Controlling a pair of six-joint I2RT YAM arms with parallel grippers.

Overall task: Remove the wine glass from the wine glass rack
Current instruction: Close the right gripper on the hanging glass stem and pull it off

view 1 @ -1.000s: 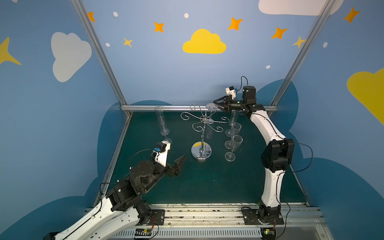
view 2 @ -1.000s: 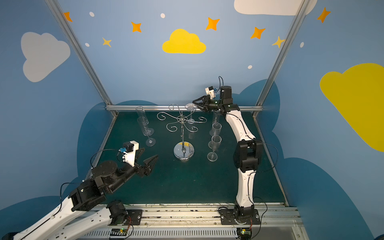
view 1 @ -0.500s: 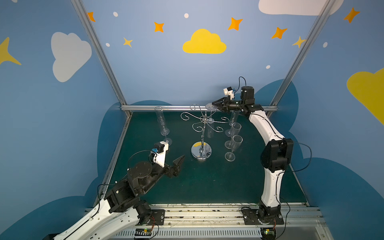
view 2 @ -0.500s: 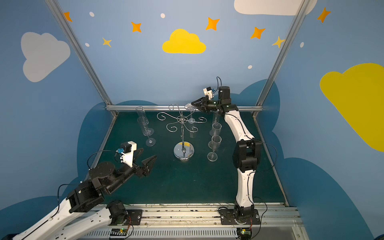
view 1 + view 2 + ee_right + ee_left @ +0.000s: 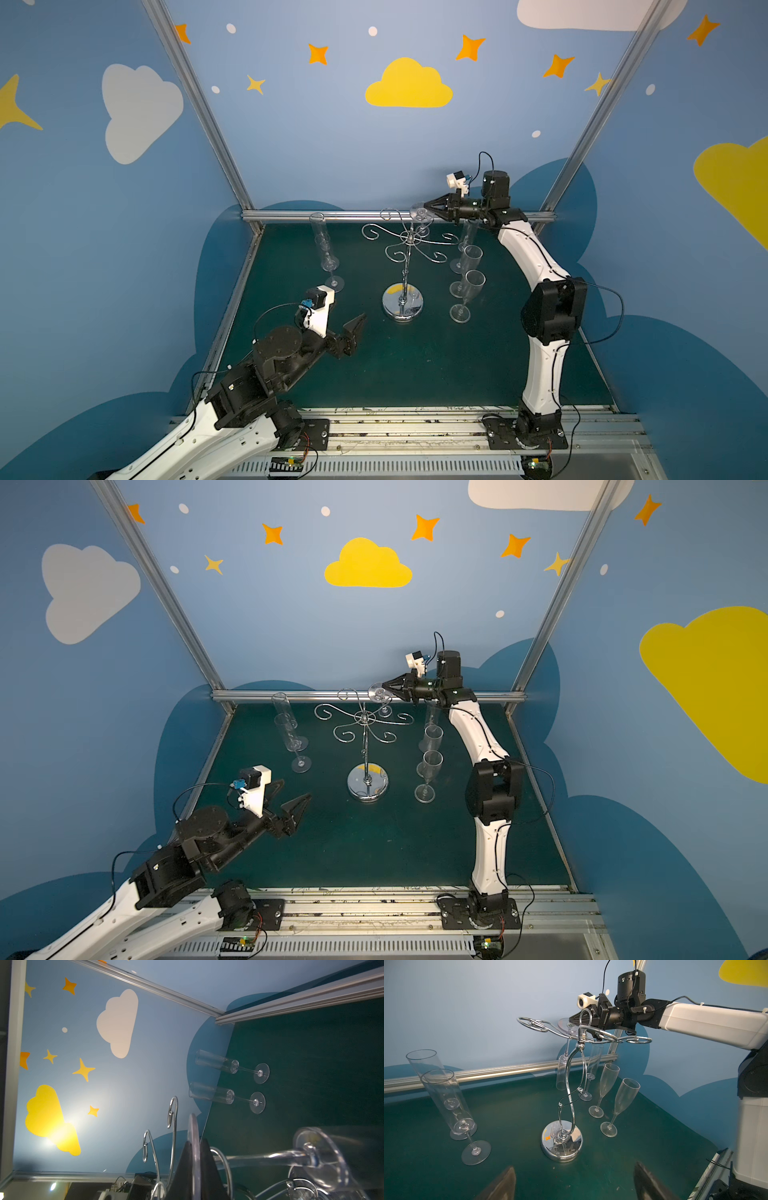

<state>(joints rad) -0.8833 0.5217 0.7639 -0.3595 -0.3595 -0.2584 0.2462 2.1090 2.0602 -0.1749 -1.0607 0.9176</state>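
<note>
The chrome wine glass rack (image 5: 402,305) (image 5: 368,786) (image 5: 561,1147) stands mid-table on its mirror disc base. One clear wine glass hangs upside down from a back arm, its round foot (image 5: 419,212) (image 5: 377,692) (image 5: 568,1025) on top of the arm. My right gripper (image 5: 428,210) (image 5: 387,688) (image 5: 196,1141) reaches in level from the right. It is shut on the edge of that foot (image 5: 193,1126), with the stem (image 5: 259,1159) running off beside a scroll arm. My left gripper (image 5: 355,328) (image 5: 291,793) (image 5: 575,1186) hovers low in front of the rack, open and empty.
Two tall flutes (image 5: 328,257) (image 5: 446,1095) stand upright left of the rack. Three more flutes (image 5: 467,286) (image 5: 623,1103) stand to its right, under my right arm. An aluminium rail (image 5: 353,216) and blue walls close the back and sides.
My right gripper has edged left toward the rack and closed its fingers onto the hanging glass's foot. The left arm has hardly moved.
</note>
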